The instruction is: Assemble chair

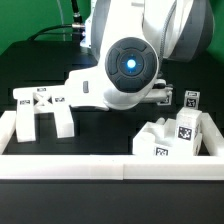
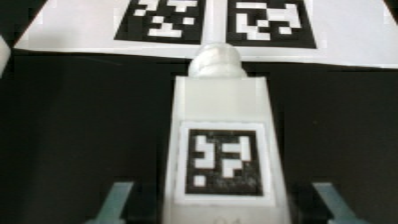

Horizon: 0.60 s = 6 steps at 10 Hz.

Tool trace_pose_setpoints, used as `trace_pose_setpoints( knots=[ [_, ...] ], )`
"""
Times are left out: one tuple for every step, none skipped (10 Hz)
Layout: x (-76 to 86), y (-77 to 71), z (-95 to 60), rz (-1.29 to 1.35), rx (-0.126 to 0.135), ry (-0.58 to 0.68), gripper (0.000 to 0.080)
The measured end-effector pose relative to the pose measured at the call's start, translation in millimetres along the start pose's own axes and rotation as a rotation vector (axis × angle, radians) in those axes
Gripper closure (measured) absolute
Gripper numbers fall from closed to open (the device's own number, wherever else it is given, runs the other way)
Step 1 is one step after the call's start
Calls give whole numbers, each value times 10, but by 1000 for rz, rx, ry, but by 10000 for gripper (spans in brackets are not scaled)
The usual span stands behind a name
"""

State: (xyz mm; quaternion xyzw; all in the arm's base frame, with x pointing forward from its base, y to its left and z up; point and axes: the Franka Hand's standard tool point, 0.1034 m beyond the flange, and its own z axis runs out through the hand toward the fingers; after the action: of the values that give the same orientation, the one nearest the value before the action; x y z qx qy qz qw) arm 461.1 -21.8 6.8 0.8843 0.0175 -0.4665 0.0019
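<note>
In the wrist view a long white chair part [image 2: 222, 120] with a square tag on its top lies on the black table, its rounded end toward the marker board [image 2: 214, 25]. My gripper [image 2: 222, 205] is closed on this part. One finger [image 2: 118, 200] stands on each side, with its dark pad against the part. In the exterior view the arm [image 1: 130, 65] hides the gripper and this part. A tagged, cross-braced white chair piece [image 1: 40, 108] stands at the exterior view's left. Blocky tagged chair parts [image 1: 175, 135] are piled at its right.
A long white rail [image 1: 110, 168] edges the near side of the black table in the exterior view. The marker board lies just beyond the long part's rounded end in the wrist view.
</note>
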Motion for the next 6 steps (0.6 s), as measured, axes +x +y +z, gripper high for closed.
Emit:
trace_pose_setpoints(
  knots=[
    [-1, 10, -3, 1, 1, 1, 509],
    [-12, 23, -14, 1, 3, 0, 509],
    [-57, 30, -58, -4, 7, -7, 509],
    [-137, 28, -144, -21, 11, -19, 509],
    [-219, 31, -227, -38, 18, -28, 509],
    [-319, 58, -313, -44, 29, -38, 509]
  ],
)
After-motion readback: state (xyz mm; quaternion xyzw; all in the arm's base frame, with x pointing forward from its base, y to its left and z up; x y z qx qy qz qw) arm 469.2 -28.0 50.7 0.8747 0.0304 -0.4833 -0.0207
